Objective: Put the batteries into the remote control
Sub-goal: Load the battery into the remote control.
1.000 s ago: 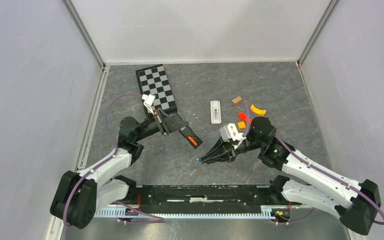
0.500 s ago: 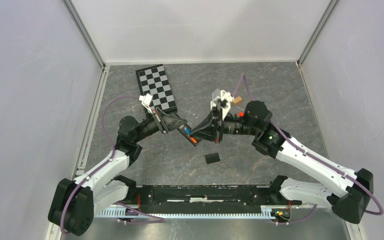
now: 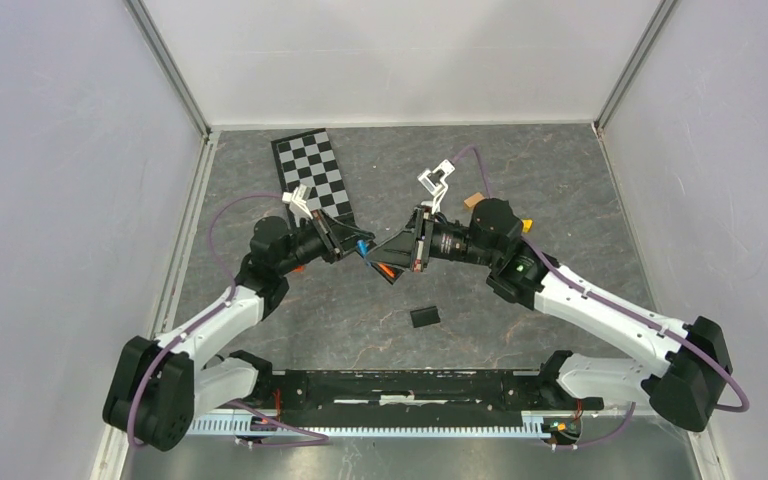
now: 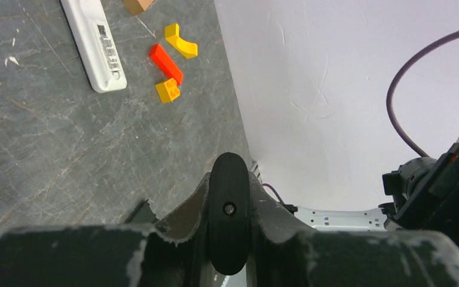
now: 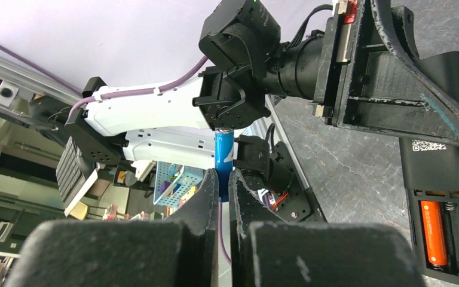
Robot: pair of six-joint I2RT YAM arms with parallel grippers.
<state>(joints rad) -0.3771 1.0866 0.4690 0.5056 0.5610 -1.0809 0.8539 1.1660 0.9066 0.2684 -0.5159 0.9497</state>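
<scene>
My left gripper [image 3: 348,243] is shut on the black remote control [image 3: 380,264] and holds it raised above the table; end-on it fills the jaws in the left wrist view [image 4: 229,221]. Its open compartment [image 5: 445,230] holds an orange battery [image 5: 435,233] beside an empty slot. My right gripper [image 3: 370,250] is shut on a blue battery [image 5: 223,156], upright between the fingertips, close to the remote's upper end; the battery also shows in the top view [image 3: 363,243]. No gold-brass battery is in view.
A small black battery cover [image 3: 423,317] lies on the table in front of the grippers. A white remote [image 4: 92,45] and red [image 4: 166,63], orange [image 4: 167,91] and yellow [image 4: 181,45] blocks lie to the right. A checkerboard [image 3: 312,175] lies at the back left.
My right gripper rose a little from above the front of the table and swung left and back to the remote, carrying the blue battery. The left gripper turned the remote towards it. The cover came into view.
</scene>
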